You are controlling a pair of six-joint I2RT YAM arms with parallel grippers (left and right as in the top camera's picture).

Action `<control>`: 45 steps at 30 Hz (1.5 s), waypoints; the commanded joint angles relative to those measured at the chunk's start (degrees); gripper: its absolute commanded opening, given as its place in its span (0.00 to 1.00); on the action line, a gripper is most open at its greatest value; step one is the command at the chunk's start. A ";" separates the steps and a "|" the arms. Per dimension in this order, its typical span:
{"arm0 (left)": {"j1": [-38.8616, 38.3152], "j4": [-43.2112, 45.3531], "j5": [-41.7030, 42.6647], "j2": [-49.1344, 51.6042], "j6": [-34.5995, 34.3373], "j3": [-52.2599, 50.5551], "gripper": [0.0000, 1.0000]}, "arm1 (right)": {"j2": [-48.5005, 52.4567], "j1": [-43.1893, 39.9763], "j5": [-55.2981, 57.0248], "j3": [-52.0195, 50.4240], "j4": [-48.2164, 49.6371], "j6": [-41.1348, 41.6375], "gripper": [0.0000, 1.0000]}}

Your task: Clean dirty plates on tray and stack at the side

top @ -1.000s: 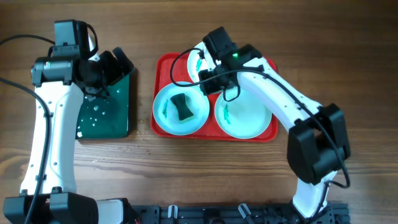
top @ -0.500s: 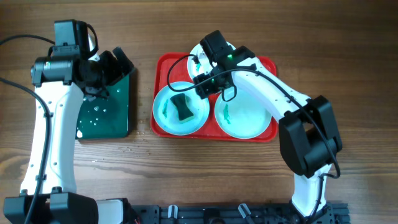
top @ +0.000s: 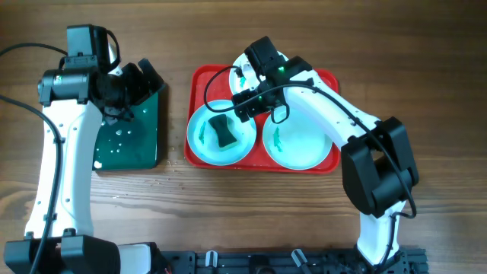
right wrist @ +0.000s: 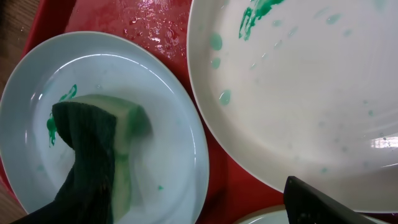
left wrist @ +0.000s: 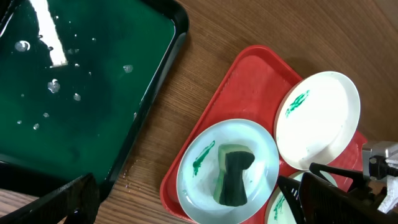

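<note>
Left aqua plate (right wrist: 168, 124) sits on the red tray (top: 199, 84) with the sponge (right wrist: 93, 155) lying on it. The white plate (right wrist: 311, 93) is behind, its rim overlapping that one, and the right aqua plate (top: 304, 144) is alongside. All three show green smears. The right pincer (top: 245, 105) hovers behind and to the right of the sponge and looks spread and empty, though only one fingertip (right wrist: 323, 202) shows. The left pincer (top: 141, 80), wide apart, hangs over the green tray (top: 144, 144) on the tabletop (top: 228, 205).
</note>
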 commanded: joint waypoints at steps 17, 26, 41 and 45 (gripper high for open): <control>0.24 -0.04 -0.09 0.28 0.07 0.04 1.00 | 0.96 0.13 -0.87 0.31 -0.09 -0.22 0.65; 0.24 -0.04 -0.09 0.28 0.07 0.04 1.00 | 0.98 0.13 -0.90 0.31 -0.22 -0.17 0.64; 0.24 -0.04 -0.07 0.28 0.07 0.04 1.00 | 0.96 0.13 -0.90 0.31 -1.84 -0.15 0.74; 0.24 -0.07 -0.07 0.28 0.07 0.04 1.00 | 0.98 0.13 -0.90 0.31 -1.81 -0.17 0.74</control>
